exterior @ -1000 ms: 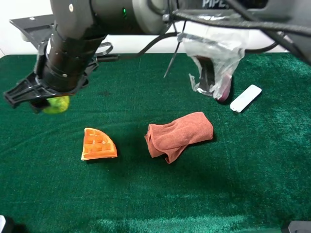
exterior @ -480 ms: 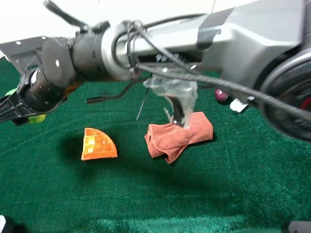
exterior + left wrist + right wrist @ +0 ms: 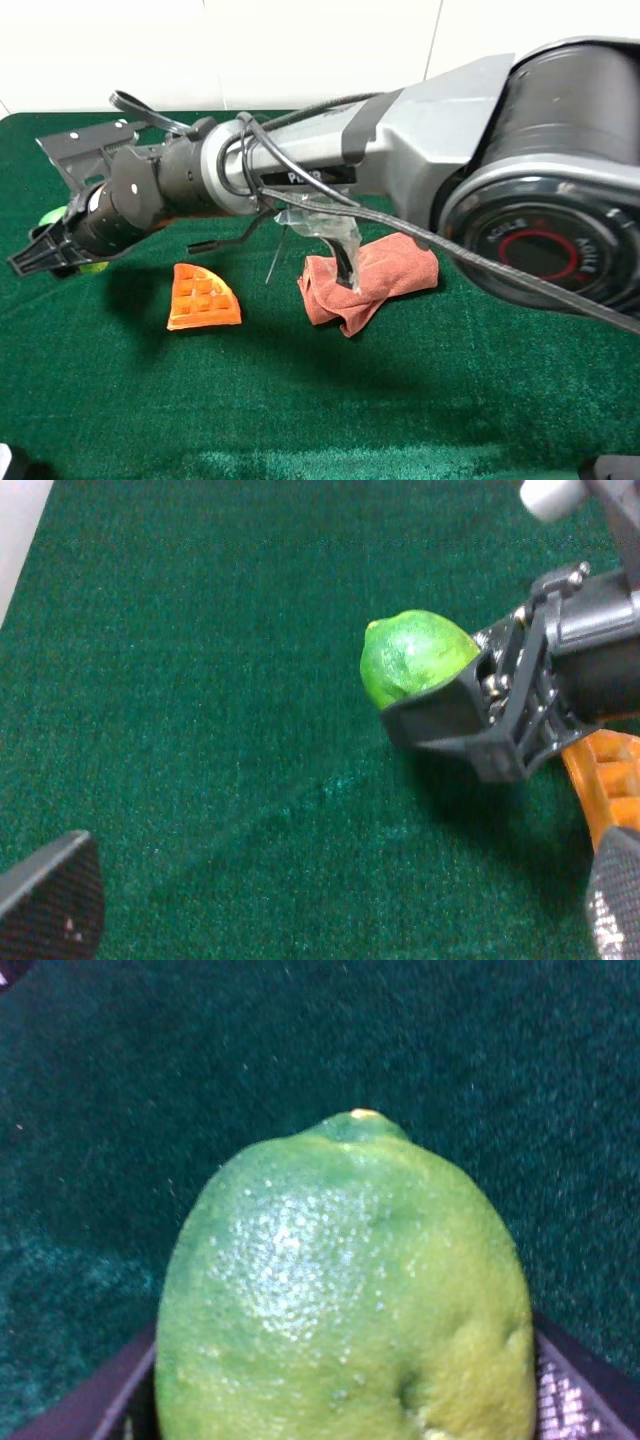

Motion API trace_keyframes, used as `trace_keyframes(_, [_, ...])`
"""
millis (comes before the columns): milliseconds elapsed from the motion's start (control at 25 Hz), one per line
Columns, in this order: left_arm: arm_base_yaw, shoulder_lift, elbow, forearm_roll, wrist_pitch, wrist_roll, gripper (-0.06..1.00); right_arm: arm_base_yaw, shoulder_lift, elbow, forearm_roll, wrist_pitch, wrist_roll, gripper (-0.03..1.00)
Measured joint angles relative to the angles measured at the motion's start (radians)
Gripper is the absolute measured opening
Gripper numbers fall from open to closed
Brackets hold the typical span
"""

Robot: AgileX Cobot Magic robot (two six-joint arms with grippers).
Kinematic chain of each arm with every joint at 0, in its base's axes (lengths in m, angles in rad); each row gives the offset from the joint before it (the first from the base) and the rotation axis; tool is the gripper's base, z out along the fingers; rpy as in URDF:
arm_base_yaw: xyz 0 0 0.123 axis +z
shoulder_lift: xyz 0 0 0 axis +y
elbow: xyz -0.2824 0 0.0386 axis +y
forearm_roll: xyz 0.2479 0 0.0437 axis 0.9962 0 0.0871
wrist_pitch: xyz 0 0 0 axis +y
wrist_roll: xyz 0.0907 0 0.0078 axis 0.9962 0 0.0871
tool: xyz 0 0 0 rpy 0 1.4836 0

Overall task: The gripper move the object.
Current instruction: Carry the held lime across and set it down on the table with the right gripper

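Green fuzzy cloth covers the worktop [image 3: 450, 400], and the round yellow-green fruit [image 3: 415, 665] is far over on its left side, close to the edge. The right tool [image 3: 445, 715] reaches all the way across and is clamped on the fruit, with a black finger on each side. I cannot tell if the fruit touches the worktop or hangs just above it. The left tool [image 3: 330, 910] is spread wide apart with nothing in it, and it is well away from the fruit. What could go wrong? The fruit is round and its skin looks smooth, so I think it could slip out if the squeeze gets loose. Then it might roll, and the edge is close, so it could fall off. The two arms are apart now, but a wide swing could make them bump. An orange waffle wedge [image 3: 203, 297] lies just beside the right tool, and a low move toward the middle would knock it. Past that is a crumpled red-brown towel [image 3: 368, 280]. The long arm hangs over it with a bit of clear plastic [image 3: 318, 222] that might catch on it.
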Motion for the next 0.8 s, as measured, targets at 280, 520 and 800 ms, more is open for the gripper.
trace_keyframes(280, [0.0, 0.0, 0.0, 0.0, 0.0, 0.0, 0.98, 0.009, 0.042, 0.0, 0.058, -0.023, 0.0, 0.47])
trace_keyframes(520, [0.0, 0.0, 0.0, 0.0, 0.0, 0.0, 0.98, 0.035, 0.07, 0.0, 0.086, -0.045, 0.0, 0.47])
trace_keyframes(800, [0.0, 0.0, 0.0, 0.0, 0.0, 0.0, 0.98, 0.035, 0.071, 0.0, 0.087, -0.053, 0.0, 0.47])
